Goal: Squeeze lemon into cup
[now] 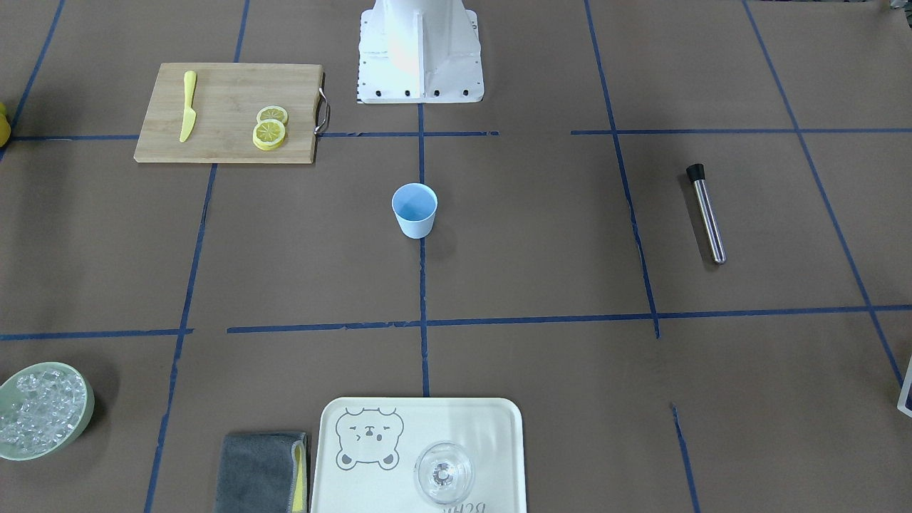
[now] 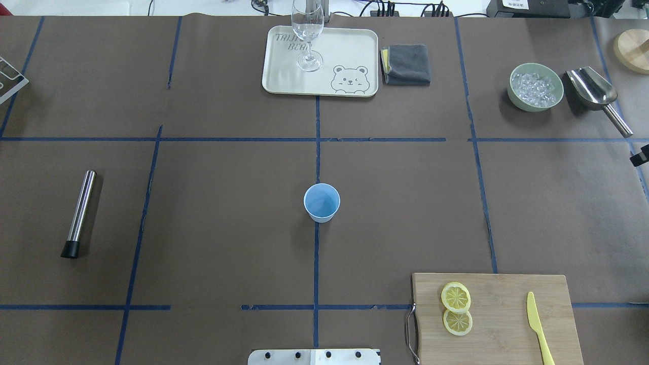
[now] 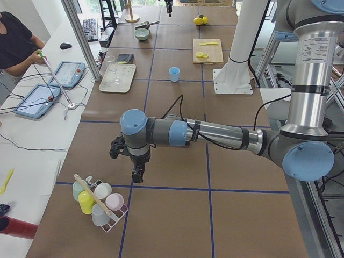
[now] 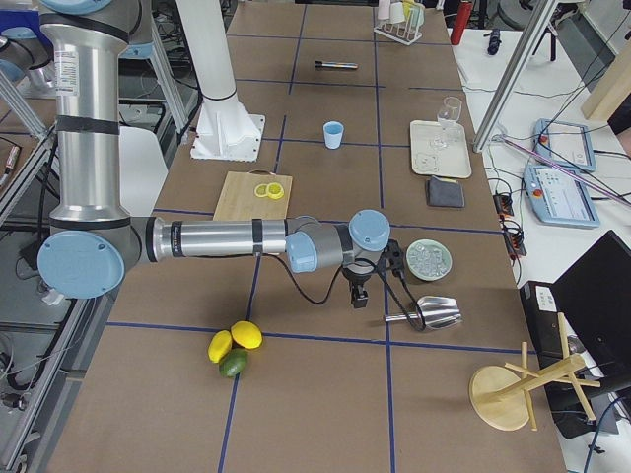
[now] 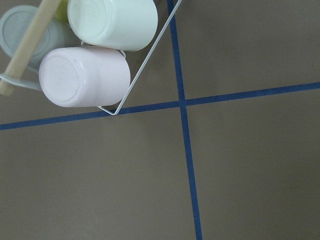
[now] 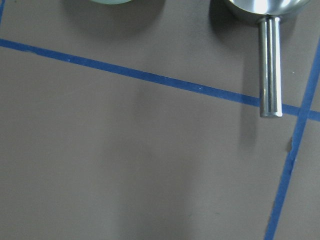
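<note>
The light blue cup stands upright at the table's middle; it also shows in the overhead view. Two lemon slices lie side by side on the bamboo cutting board, beside its metal handle. My left gripper hangs far from them, over bare table next to a wire rack of mugs. My right gripper hangs over the table's other end, near the metal scoop. I cannot tell whether either gripper is open or shut. Neither wrist view shows fingers.
A yellow knife lies on the board. A steel muddler lies on my left. A tray with a clear glass, a grey cloth and a green bowl of ice stand at the far side. Whole lemons lie near my right arm.
</note>
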